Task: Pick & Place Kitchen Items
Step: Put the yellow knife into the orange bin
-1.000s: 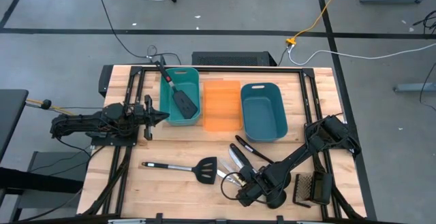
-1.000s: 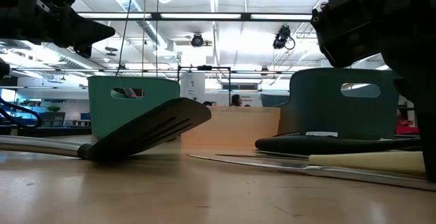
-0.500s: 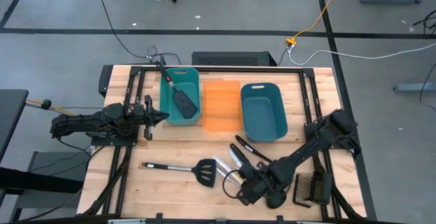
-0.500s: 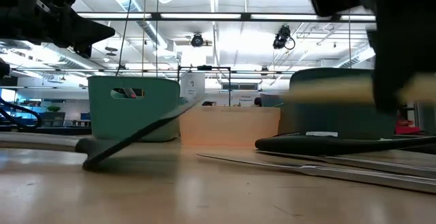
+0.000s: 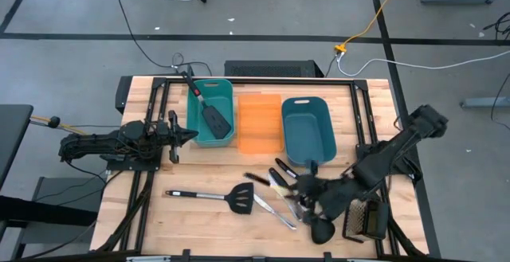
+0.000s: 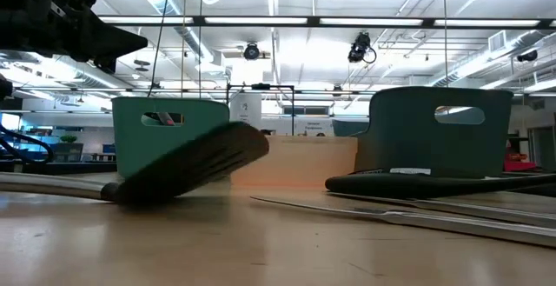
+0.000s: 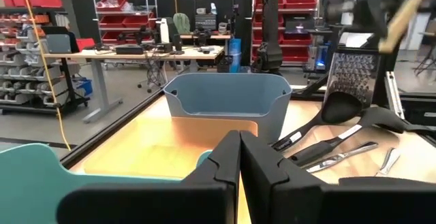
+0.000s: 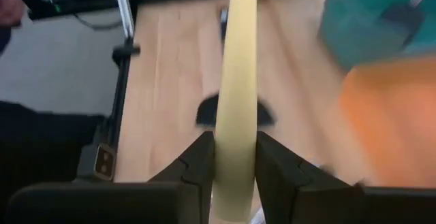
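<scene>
Now the right gripper is clenched on the pale yellow handle of a brush, which stands out from between its fingers, raised above the counter on the near right, short of the blue tub. The step in hand looks like the carry: the brush is lifted and still has to reach a tub.

To do it well, the brush should stay high enough to pass over the tub's near rim, travel level, and be let go only once it hangs well inside the walls; a long thin piece dropped across a rim would tip out.

Below that gripper lies the remaining clutter: a black ladle, black long-handled spoons and a silver knife, close together, with a black slotted spatula to their left. A grater sits just beside the right arm, so a low swing there could catch it.

Farther back stand the tubs in a row, close together: teal tub, already holding a second spatula, orange tub, then blue. Open room is mainly on the near left of the counter.

The left gripper waits off the teal tub's left side, its fingers pressed together and holding nothing.
</scene>
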Action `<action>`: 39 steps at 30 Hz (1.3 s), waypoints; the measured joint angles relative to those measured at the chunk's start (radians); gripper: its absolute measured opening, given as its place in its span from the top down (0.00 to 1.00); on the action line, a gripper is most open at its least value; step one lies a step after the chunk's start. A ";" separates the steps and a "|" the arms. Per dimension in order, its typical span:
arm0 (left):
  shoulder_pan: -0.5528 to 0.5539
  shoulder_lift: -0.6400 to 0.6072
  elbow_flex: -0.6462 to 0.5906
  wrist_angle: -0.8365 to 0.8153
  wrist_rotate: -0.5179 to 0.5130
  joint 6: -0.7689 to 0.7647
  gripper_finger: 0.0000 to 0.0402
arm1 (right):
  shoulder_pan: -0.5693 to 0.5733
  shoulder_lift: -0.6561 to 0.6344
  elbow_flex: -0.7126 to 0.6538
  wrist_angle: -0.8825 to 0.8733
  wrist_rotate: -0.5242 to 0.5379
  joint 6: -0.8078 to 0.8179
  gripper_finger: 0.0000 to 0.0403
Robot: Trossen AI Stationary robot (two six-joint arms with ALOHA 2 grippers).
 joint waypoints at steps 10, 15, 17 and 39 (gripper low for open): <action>0.000 0.000 0.000 -0.001 -0.001 0.009 0.96 | -0.035 -0.417 -0.258 0.247 0.060 -0.351 0.79; 0.000 0.000 0.000 0.000 -0.041 0.039 0.96 | -0.079 -0.717 -0.534 0.488 0.112 -0.458 0.79; 0.000 0.000 0.000 0.000 -0.057 0.041 0.96 | -0.098 -0.819 -0.631 0.570 0.122 -0.476 0.79; 0.000 0.000 0.001 0.023 -0.157 0.192 0.96 | -0.243 -1.305 -1.186 0.966 0.152 -0.558 0.79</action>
